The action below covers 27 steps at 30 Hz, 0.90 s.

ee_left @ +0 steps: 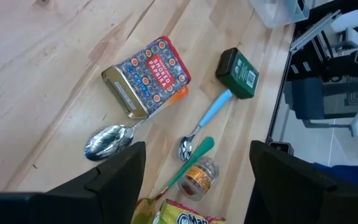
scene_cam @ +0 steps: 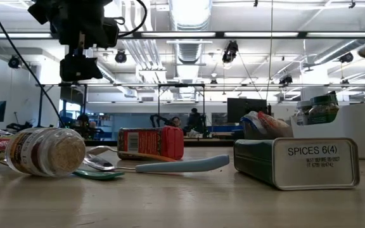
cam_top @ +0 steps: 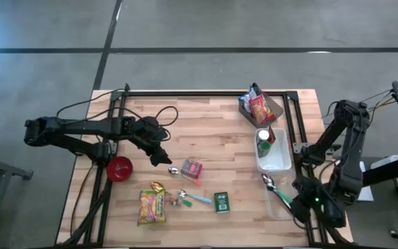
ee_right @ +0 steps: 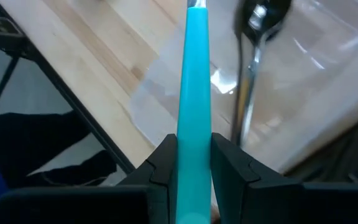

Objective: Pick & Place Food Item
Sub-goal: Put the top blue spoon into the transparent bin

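Observation:
My right gripper (cam_top: 302, 203) is at the near right corner, shut on a teal-handled spoon (ee_right: 194, 74) over a clear container (cam_top: 280, 205). My left gripper (ee_left: 194, 186) hangs open above the table's middle left, with nothing between its fingers. Below and just beyond it lie a silver spoon (ee_left: 107, 142), a red tin (ee_left: 148, 74), a blue-handled spoon (ee_left: 207, 121), a small jar (ee_left: 199, 177) and a green spice tin (ee_left: 238, 73). A noodle packet (cam_top: 152, 206) lies flat near the front edge. A snack bag (cam_top: 258, 107) sits in a dark tray at the far right. My right gripper pinches the spoon's teal handle (ee_right: 194, 134) between its two fingers. The fingers slant steeply down, and the handle runs out forward between them, along their line. The spoon's bowl end (cam_top: 268, 181) points toward the table's middle; whether it touches the clear container I cannot tell.
A white bin (cam_top: 276, 160) with a green-lidded jar (cam_top: 263, 142) stands right of centre. A red bowl (cam_top: 119, 168) sits near my left arm. A second metal spoon (ee_right: 253, 43) shows by the clear container. A black frame rail (cam_top: 206, 92) borders the table's far and side edges.

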Motion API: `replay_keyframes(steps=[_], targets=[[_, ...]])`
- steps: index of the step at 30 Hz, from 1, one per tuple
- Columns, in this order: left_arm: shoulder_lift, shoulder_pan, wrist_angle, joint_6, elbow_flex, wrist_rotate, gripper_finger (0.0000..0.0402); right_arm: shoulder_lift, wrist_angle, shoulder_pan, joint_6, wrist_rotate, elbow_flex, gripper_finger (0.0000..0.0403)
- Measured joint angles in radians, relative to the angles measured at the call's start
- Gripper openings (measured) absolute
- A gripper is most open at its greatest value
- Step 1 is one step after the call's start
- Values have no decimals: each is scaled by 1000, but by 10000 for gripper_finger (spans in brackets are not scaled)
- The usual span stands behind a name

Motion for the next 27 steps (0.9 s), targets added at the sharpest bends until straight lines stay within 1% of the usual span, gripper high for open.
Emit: replay_keyframes(steps=[6, 11, 20, 27], targets=[[0, 0, 0, -10, 0, 0, 289, 1, 6, 73, 94, -1, -55, 59], [0, 0, 1, -51, 0, 0, 289, 15, 15, 96, 100, -2, -93, 59], [0, 0, 3, -112, 0, 0, 289, 65, 211, 81, 125, -1, -234, 59], [0, 0, 4, -129, 0, 0, 289, 123, 225, 45, 137, -1, -246, 59]])
